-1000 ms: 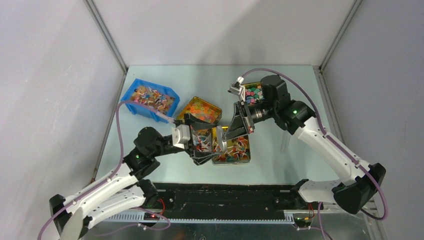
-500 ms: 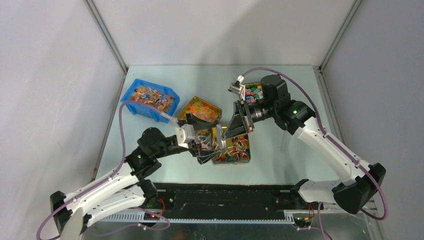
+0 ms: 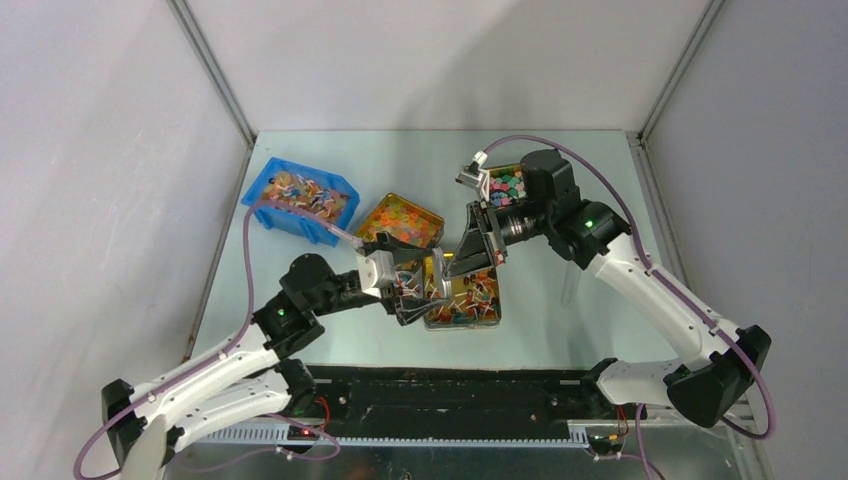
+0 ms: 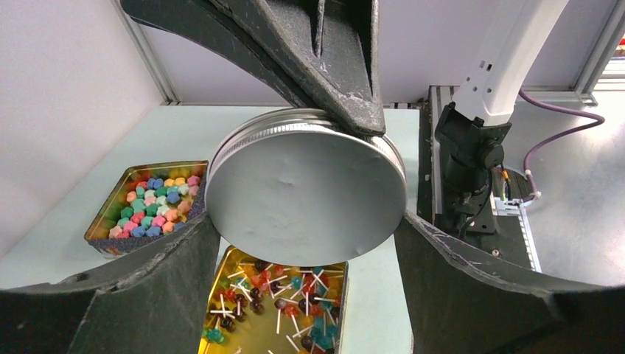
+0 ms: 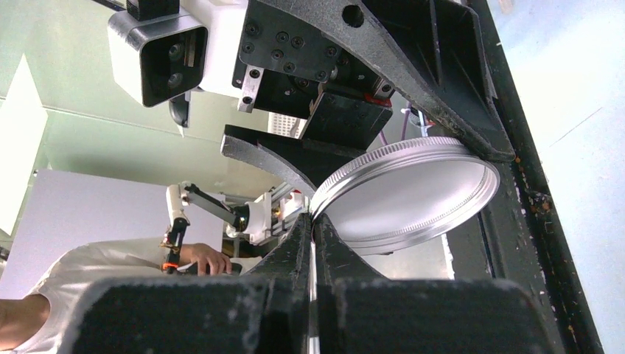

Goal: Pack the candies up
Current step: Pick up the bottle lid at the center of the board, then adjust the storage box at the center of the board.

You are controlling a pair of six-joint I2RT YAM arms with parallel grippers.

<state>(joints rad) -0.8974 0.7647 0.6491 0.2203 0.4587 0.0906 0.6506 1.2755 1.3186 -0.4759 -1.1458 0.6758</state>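
The candies (image 4: 291, 299), small lollipops with mixed-colour heads and white sticks, lie in a gold rectangular tin (image 3: 470, 300) mid-table, seen in the left wrist view below the lid. A round silver screw lid (image 4: 306, 192) hangs on edge above that tin. My right gripper (image 5: 313, 217) is shut on the lid's rim (image 5: 409, 192). My left gripper (image 4: 306, 221) is open wide, one finger at each side of the lid's rim; I cannot tell whether they press on it. In the top view the lid (image 3: 437, 277) sits between both grippers.
A blue bin (image 3: 262, 185) of lollipops stands at the back left. A gold tin (image 3: 400, 218) of orange sweets is beside it. A tin (image 4: 147, 203) of star-shaped sweets sits under the right arm. The right arm's base (image 4: 472, 169) is near the table's front edge.
My left gripper has closed slightly, its fingers still flanking the lid. The right gripper and the lid have stayed still.
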